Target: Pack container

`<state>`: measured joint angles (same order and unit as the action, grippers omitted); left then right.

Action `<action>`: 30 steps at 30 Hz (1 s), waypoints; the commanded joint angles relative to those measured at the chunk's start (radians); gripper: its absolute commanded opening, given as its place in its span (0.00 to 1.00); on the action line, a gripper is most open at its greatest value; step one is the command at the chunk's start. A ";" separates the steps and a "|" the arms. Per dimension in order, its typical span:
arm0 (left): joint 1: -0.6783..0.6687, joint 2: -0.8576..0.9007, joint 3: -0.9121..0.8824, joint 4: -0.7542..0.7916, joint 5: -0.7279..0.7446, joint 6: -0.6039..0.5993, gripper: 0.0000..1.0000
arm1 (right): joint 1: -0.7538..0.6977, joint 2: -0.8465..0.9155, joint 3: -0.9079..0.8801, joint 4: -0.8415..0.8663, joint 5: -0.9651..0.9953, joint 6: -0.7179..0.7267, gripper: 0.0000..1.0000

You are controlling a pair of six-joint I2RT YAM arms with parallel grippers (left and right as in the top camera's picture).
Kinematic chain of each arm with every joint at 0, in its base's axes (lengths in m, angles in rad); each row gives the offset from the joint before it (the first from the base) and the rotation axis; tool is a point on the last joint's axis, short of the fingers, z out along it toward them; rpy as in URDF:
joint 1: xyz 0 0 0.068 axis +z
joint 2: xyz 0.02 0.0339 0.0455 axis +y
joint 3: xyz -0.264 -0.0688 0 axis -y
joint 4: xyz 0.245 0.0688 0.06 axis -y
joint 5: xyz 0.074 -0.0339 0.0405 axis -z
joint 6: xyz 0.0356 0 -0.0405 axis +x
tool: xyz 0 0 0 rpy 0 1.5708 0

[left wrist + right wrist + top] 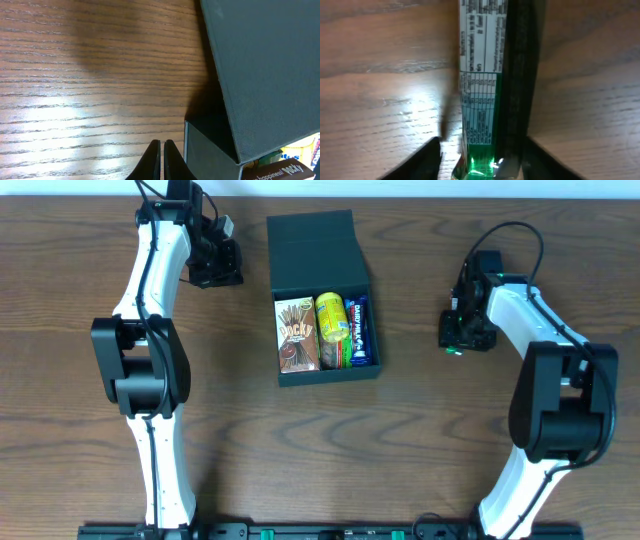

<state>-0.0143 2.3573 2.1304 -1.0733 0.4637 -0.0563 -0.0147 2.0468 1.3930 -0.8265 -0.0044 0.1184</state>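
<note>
Flagging hazards first. Noting the left gripper [162,146] pinched shut on nothing, hanging over the table [75,100] just beside the box [330,373]. Judging that an inward swing would be knocking the opened lid [312,250] or shoving the whole box askew.

Observing the box standing open at table centre, between both arms, and looking crowded. Judging that a fifth item pushed in flat would be jamming on the rim, or riding on top and blocking the lid.

Recording the right gripper [482,150] straddling a green-and-white snack packet [485,75], well to the right of the box. Seeing a sliver of table beside one finger, so not managing to tell whether clamping it or merely standing around it. Judging a slip in transit likely if holding loosely.

Listing contents, left to right. Finding a brown biscuit-stick carton [297,335], a yellow can lying on top of a green-and-red packet [331,328], and a blue chocolate bar [360,332], filling the box wall to wall.
</note>
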 commanded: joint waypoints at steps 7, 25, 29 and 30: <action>0.001 0.003 0.004 -0.002 -0.003 -0.011 0.06 | -0.005 0.002 -0.006 0.004 -0.012 -0.003 0.23; 0.001 0.003 0.004 -0.003 -0.003 -0.011 0.06 | 0.230 -0.001 0.502 -0.377 -0.187 0.059 0.17; 0.001 0.003 0.004 -0.003 -0.003 -0.011 0.06 | 0.331 0.000 0.500 -0.440 -0.187 0.121 0.18; 0.001 0.003 0.004 -0.003 -0.003 -0.011 0.06 | 0.352 0.000 0.500 -0.455 -0.187 0.124 0.18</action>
<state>-0.0143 2.3573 2.1304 -1.0729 0.4637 -0.0566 0.3008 2.0544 1.8820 -1.2652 -0.1829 0.1898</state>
